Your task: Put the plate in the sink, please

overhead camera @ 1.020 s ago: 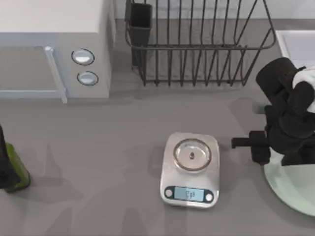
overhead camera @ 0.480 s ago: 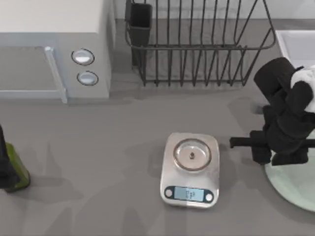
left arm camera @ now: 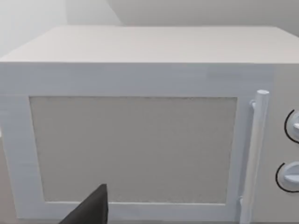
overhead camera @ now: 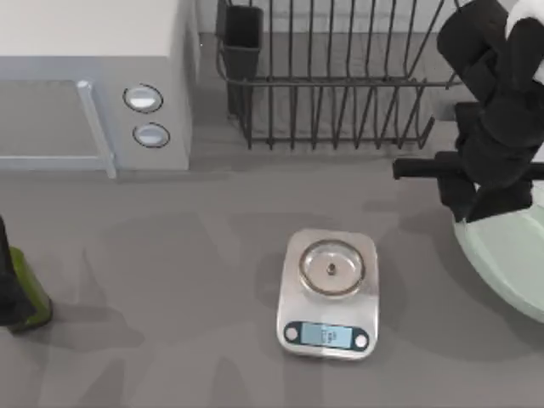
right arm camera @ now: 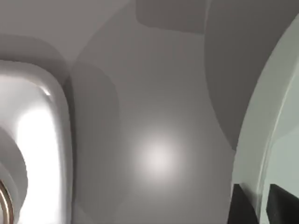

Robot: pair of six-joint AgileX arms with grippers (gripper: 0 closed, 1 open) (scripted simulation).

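My right hand (overhead camera: 463,223) is at the right side of the bench (overhead camera: 195,255), clamped on the left rim of the plate (overhead camera: 510,259). In the right wrist view its two dark fingertips (right arm camera: 243,207) sit on either side of the pale green rim (right arm camera: 254,140), so it is holding the plate by its edge. The plate looks raised off the bench, casting a broad shadow under it, and it runs past the right edge of the top view. My right arm (overhead camera: 497,102) reaches over the right end of the black wire dish rack (overhead camera: 340,76) at the back of the bench.

Left of the plate and apart from it, the silver kitchen scale (overhead camera: 329,293) sits flat on the bench with its small steel disc (overhead camera: 331,268) on top. The white microwave (overhead camera: 93,85) stands at the back left.

My left arm is parked at the left edge of the bench, its hand (overhead camera: 7,289) beside a green object (overhead camera: 27,293); I cannot tell how its fingers stand.
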